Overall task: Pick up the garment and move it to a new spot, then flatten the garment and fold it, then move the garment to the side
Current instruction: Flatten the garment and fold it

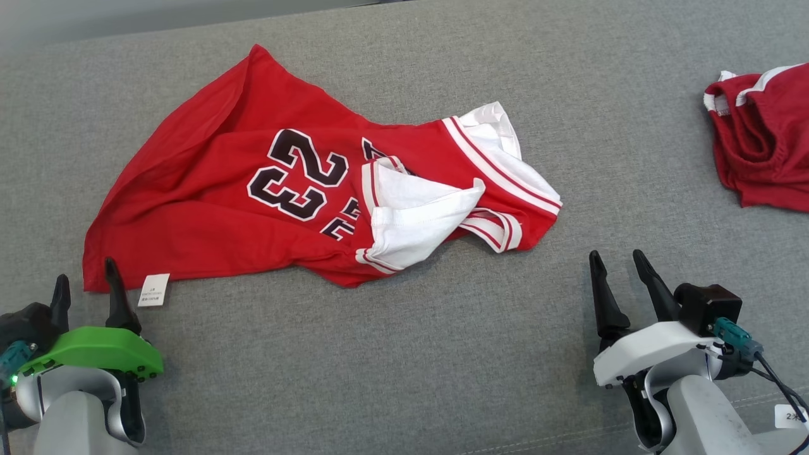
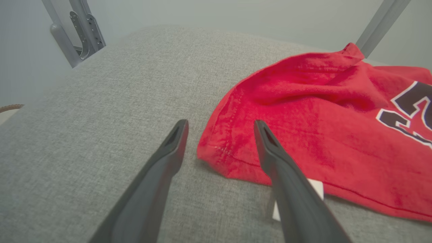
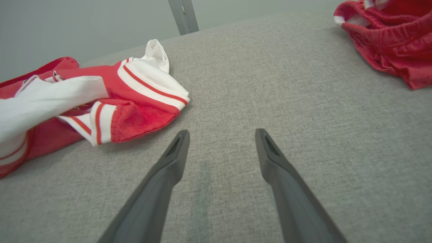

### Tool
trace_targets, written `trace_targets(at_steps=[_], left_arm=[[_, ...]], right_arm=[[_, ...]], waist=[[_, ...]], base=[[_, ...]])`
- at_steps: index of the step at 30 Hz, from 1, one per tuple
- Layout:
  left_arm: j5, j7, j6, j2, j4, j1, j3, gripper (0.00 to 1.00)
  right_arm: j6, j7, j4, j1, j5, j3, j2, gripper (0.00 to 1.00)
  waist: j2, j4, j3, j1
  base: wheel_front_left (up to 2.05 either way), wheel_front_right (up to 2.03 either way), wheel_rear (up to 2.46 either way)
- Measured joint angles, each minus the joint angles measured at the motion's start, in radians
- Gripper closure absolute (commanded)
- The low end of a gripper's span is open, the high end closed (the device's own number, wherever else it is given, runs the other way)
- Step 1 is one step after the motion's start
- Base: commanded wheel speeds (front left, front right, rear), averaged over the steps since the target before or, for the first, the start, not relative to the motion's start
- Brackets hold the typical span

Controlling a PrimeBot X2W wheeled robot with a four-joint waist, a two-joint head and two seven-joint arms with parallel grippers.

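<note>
Crumpled red jersey (image 1: 253,208) with white trim and black 23 sits mid grey fabric tabletop (image 1: 404,354). Left end effector (image 1: 86,270) spread at its 8 o'clock hem corner, right end effector (image 1: 616,254) spread over bare tabletop at 4 o'clock. Risk: single-layer pinch, jersey slips mid-lift.

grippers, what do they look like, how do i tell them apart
The left gripper has two dark tapered fingers on a bright green shell; the right gripper has the same fingers on a white shell, with a black block, teal connector and dark cables.
</note>
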Motion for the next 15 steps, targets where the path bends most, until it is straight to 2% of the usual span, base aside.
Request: trace_targets(at_steps=[9, 11, 12, 15], left_arm=[[0.011, 0.0, -0.018, 0.002, 0.047, -0.005, 0.034, 0.0], [0.017, 0.0, -0.02, 0.003, 0.059, -0.005, 0.037, 0.73], [0.017, 0.0, -0.023, 0.002, 0.065, -0.006, 0.04, 1.0], [0.017, 0.0, -0.027, 0.002, 0.071, -0.007, 0.044, 1.0]], right_arm=[[0.0, 0.0, -0.001, 0.0, -0.005, -0.001, 0.0, 0.0], [0.0, 0.0, -0.003, 0.0, -0.01, -0.004, 0.0, 0.0], [0.0, 0.0, -0.004, 0.0, -0.011, -0.004, 0.0, 0.0], [0.0, 0.0, -0.011, 0.0, -0.018, -0.006, 0.0, 0.0]], waist=[[0.0, -0.02, -0.003, 0.0], [0.0, -0.024, -0.005, 0.0], [0.0, -0.026, -0.006, 0.0], [0.0, -0.029, -0.012, 0.0]], base=[[0.0, 0.0, 0.0], [0.0, 0.0, 0.0], [0.0, 0.0, 0.0], [0.0, 0.0, 0.0]])
